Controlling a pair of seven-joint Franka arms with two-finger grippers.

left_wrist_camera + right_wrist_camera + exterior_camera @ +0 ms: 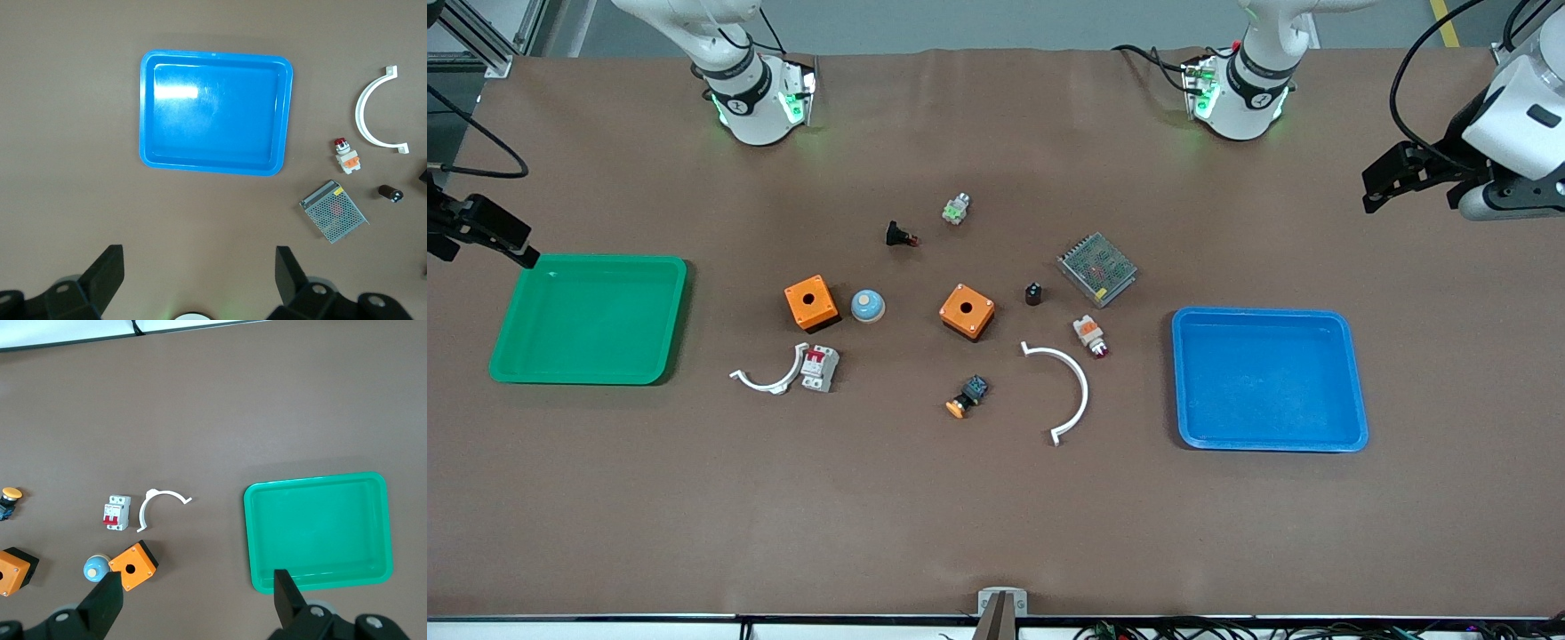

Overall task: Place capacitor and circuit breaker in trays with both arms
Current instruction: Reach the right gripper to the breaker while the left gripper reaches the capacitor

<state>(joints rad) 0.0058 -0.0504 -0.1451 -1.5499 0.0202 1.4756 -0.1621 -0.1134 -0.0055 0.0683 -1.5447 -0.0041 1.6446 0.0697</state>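
The small black cylindrical capacitor (1033, 293) stands beside the silver mesh-covered box (1097, 268), toward the left arm's end; the white-grey circuit breaker (819, 368) lies toward the right arm's end. Left gripper (200, 277) and right gripper (197, 600) are both spread, holding 0 parts, each over its own table end

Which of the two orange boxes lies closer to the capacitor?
The orange box toward the left arm's end, beside the capacitor. The other orange box sits next to the blue dome.

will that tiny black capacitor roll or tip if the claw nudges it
The tiny black cylindrical capacitor looks to stand on end, narrow-based, so a nudge probably tips it. Once on its round side it may roll. It looks light, likely skidding on the brown mat.
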